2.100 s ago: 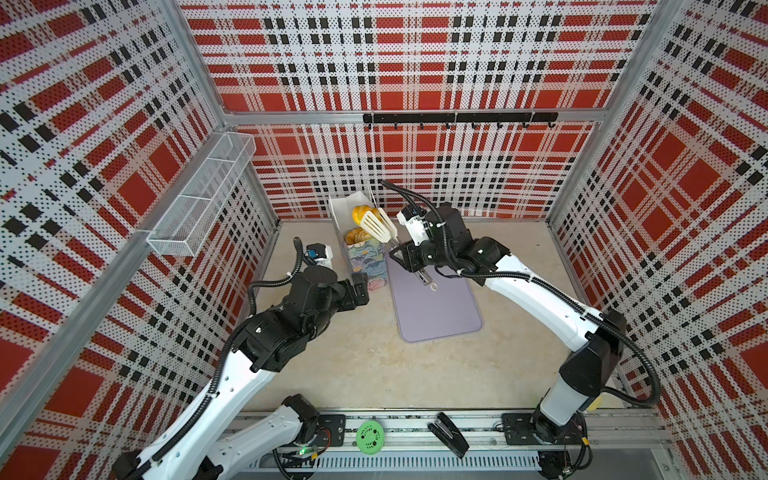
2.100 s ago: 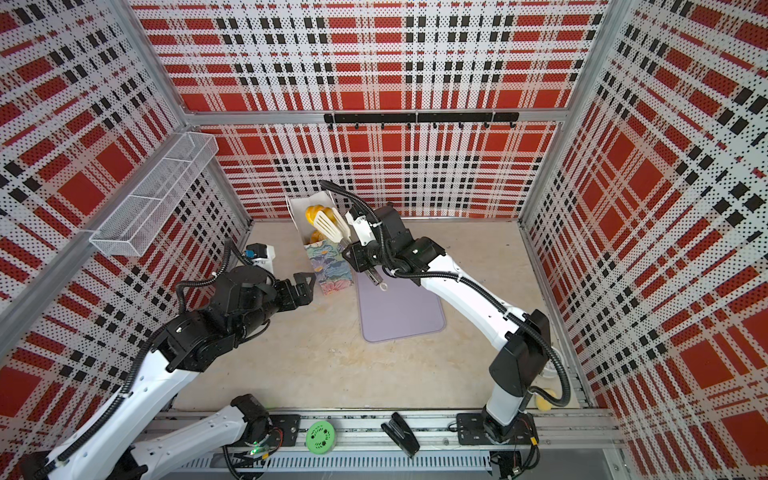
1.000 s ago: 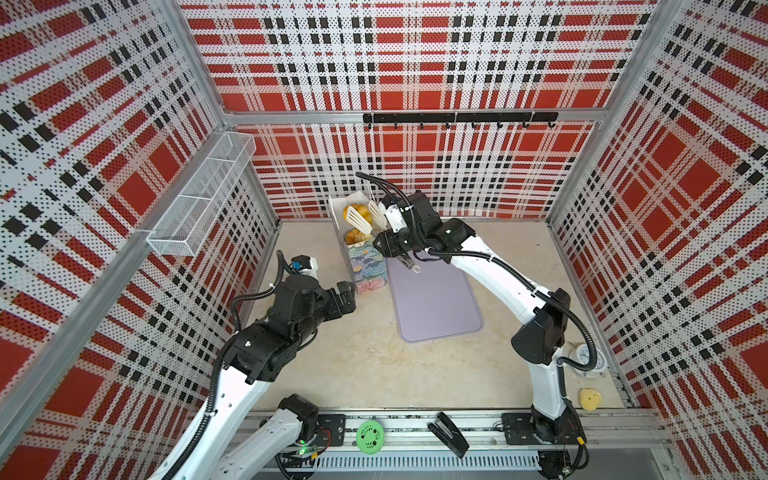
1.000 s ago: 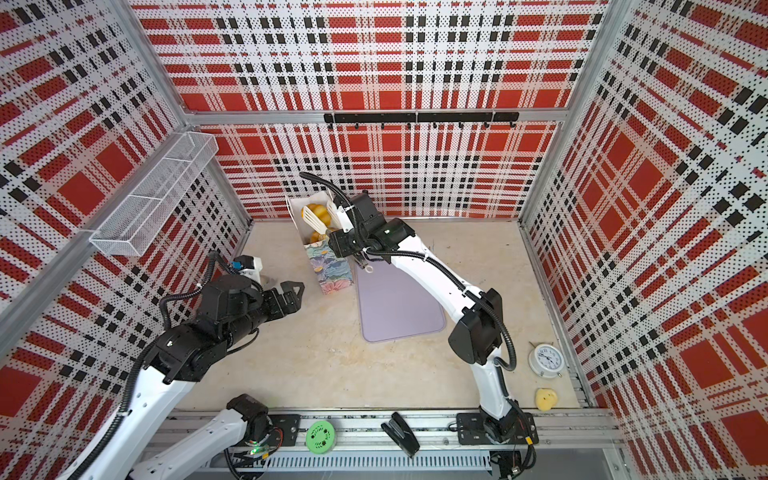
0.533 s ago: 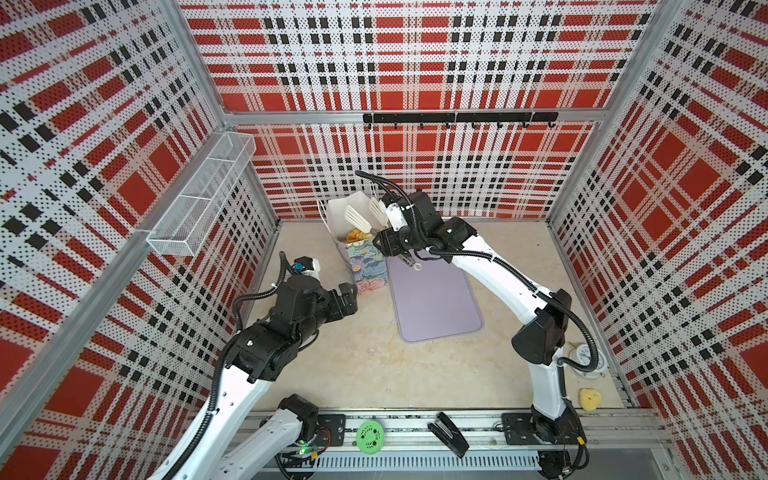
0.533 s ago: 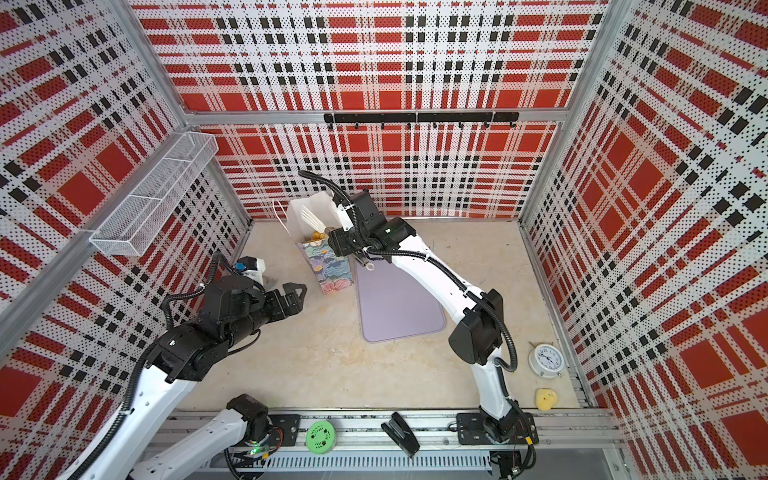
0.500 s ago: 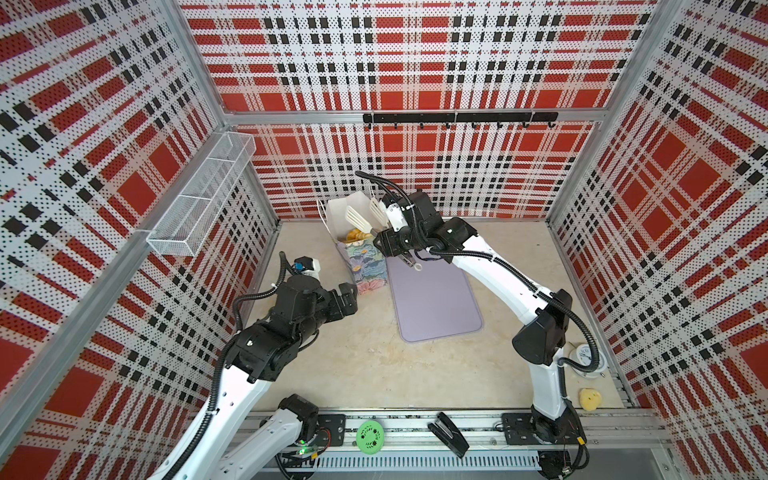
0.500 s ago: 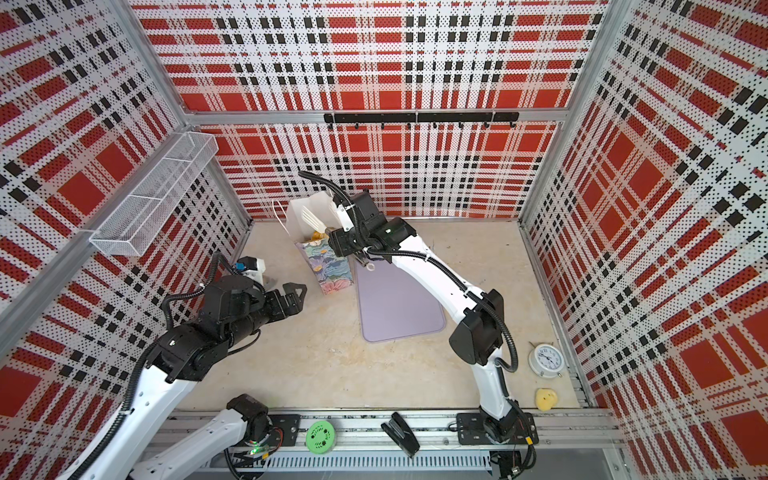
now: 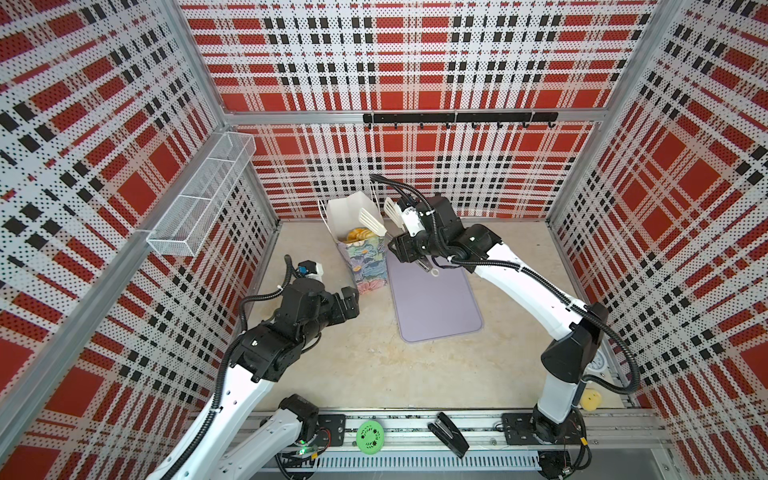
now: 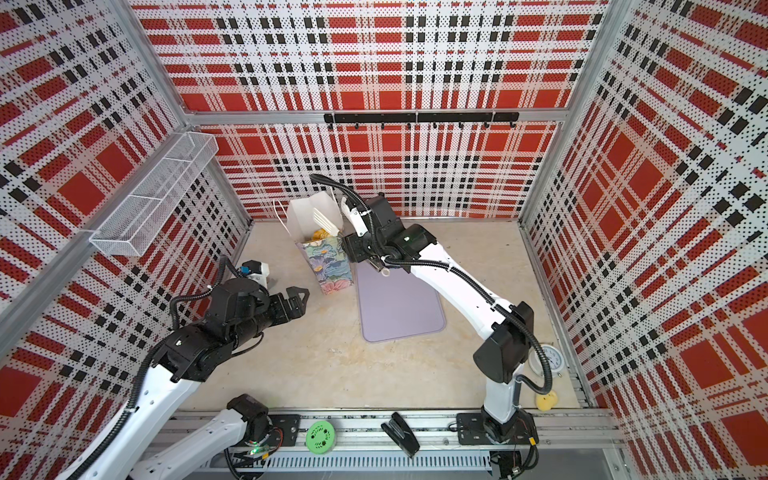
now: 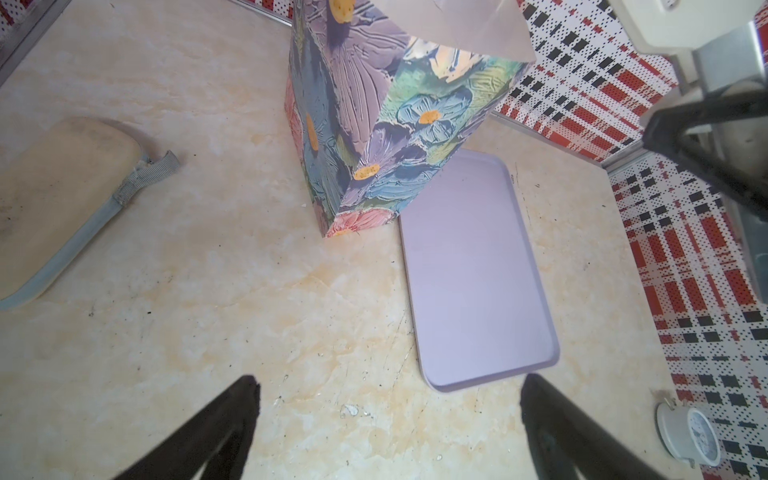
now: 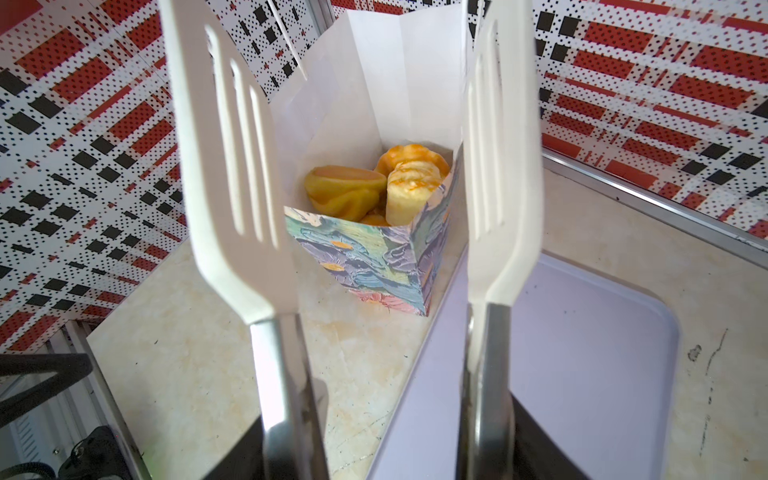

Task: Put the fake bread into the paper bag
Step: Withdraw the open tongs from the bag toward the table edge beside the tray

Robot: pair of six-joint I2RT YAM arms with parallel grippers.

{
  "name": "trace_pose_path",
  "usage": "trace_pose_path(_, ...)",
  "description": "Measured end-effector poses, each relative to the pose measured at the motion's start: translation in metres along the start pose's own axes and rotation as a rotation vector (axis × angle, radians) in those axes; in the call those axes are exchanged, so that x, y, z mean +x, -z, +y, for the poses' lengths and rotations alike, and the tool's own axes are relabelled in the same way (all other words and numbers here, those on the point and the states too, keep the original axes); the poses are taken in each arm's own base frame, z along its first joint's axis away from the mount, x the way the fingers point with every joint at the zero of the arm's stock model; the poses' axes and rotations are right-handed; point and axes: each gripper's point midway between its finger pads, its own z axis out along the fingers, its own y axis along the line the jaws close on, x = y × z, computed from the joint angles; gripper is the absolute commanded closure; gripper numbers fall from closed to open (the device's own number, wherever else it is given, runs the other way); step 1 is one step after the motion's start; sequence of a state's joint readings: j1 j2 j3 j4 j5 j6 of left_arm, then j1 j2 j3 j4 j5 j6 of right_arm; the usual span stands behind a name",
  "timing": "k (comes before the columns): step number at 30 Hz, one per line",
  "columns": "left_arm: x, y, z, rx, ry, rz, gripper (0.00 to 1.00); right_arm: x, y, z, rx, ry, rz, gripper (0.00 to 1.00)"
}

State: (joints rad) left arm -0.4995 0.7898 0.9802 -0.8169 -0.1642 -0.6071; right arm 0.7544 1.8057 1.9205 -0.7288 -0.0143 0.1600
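White plastic blades of the tongs (image 12: 232, 174) stand well apart, their metal arms running down into the right gripper (image 12: 390, 436), whose black fingers (image 12: 536, 440) are clamped on those arms. The fake bread (image 12: 374, 187) lies inside the paper bag (image 12: 374, 257), piled up to the level of its lower front edge; three golden pieces are told apart in the right wrist view, and more below them cannot be made out. In both top views one blade hangs over the bag's open mouth, above the bread, and the second blade sits just outside the bag's wall on the right arm's side; whether either blade touches the paper cannot be told. The bag (image 9: 365, 257) stands upright on the table (image 11: 208, 311), its base touching the corner of the purple tray (image 11: 478, 270). The left gripper (image 11: 386, 424) hovers high over the table beside the bag, fingers (image 11: 232, 415) spread wide and apart from everything.
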Motion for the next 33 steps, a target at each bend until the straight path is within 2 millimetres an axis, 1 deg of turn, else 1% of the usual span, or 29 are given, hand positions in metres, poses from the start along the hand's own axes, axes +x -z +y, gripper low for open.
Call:
trace_pose_path(3, 0.002, 0.000, -0.003, 0.003, -0.006, 0.001, 0.01, 0.010, 0.005, -0.012, 0.026, -0.001, 0.011, 0.36)
trace_pose_path(8, 0.004, 0.001, -0.005, -0.001, -0.014, -0.007, 0.01, 0.026, 0.013, -0.038, 0.089, -0.017, 0.027, 0.36)
trace_pose_path(13, 0.004, 0.002, -0.011, 0.007, -0.027, -0.018, 0.01, 0.044, 0.026, -0.061, 0.147, -0.033, 0.040, 0.35)
trace_pose_path(17, 0.005, 0.002, -0.021, 0.033, -0.038, -0.031, 0.01, 0.058, 0.040, -0.075, 0.190, -0.045, 0.038, 0.35)
trace_pose_path(22, 0.010, -0.003, -0.038, 0.063, -0.070, -0.025, 0.01, 0.076, 0.055, -0.093, 0.244, -0.061, 0.036, 0.34)
trace_pose_path(24, 0.013, -0.007, -0.044, 0.069, -0.086, -0.021, 0.01, 0.086, 0.058, -0.103, 0.273, -0.071, 0.042, 0.34)
trace_pose_path(27, 0.018, -0.013, -0.051, 0.071, -0.106, -0.009, 0.01, 0.107, 0.065, -0.124, 0.335, -0.093, 0.062, 0.33)
trace_pose_path(33, 0.023, -0.020, -0.057, 0.065, -0.123, 0.000, 0.01, 0.159, 0.077, -0.181, 0.477, -0.209, 0.116, 0.33)
